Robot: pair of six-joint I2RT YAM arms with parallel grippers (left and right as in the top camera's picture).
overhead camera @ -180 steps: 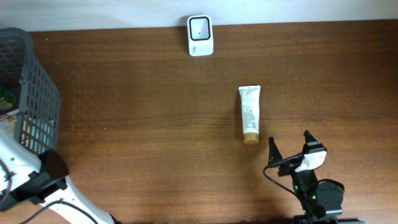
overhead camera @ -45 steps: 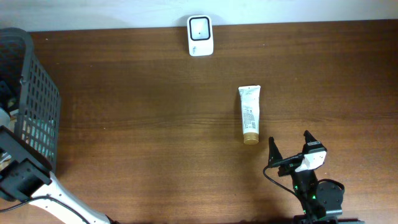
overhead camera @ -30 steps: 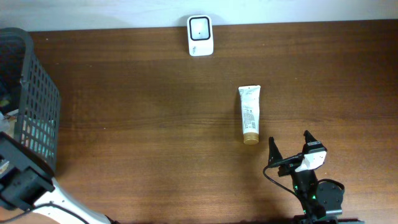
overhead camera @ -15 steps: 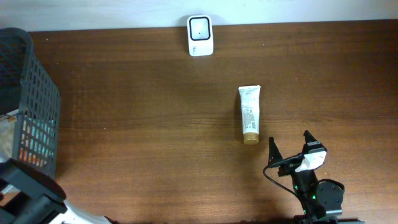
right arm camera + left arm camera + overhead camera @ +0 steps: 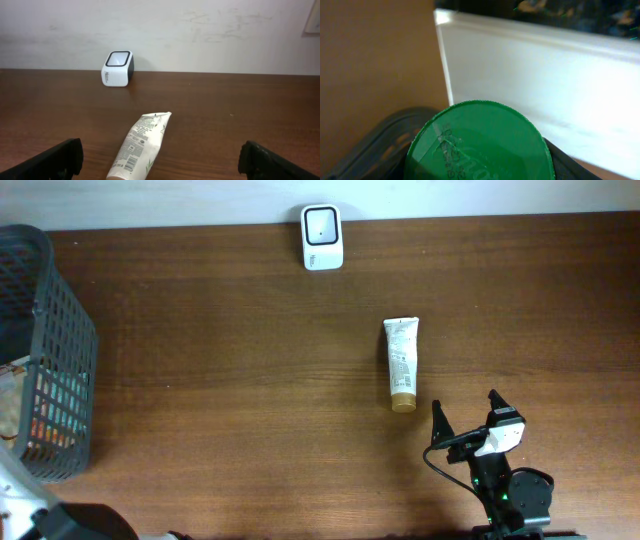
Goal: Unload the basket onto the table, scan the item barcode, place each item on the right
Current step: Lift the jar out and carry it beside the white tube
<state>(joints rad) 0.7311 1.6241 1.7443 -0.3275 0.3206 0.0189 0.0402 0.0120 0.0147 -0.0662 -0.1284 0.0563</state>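
Well, from overhead the scanner (image 5: 322, 237) stands at the back edge of the bench (image 5: 220, 380), against the wall. A white tube (image 5: 401, 364) lies on the wood well in front of it and off to the right. Its long axis runs back to front, tan cap toward the front. The right end effector (image 5: 465, 404) sits just past that cap, a little further right, jaws spread wide and holding nothing. Of the left arm (image 5: 80, 525) only a scrap shows in the near left corner beside the wire basket (image 5: 45, 360); its end effector is out of that picture.

From the left wrist, a green-capped item (image 5: 480, 140) fills the bottom of the view, right between the fingers. The left end effector (image 5: 480, 167) looks clamped on it, though the item's body and any barcode are hidden. I'd judge the scanner lies far across the bench from it, toward the back and right.

From the right wrist, the tube points almost straight away, cap end nearest and slightly left of centre. Its printed face is up with a barcode (image 5: 127, 162) showing, and the scanner is beyond it on the left. That arm is much the nearer to the tube.
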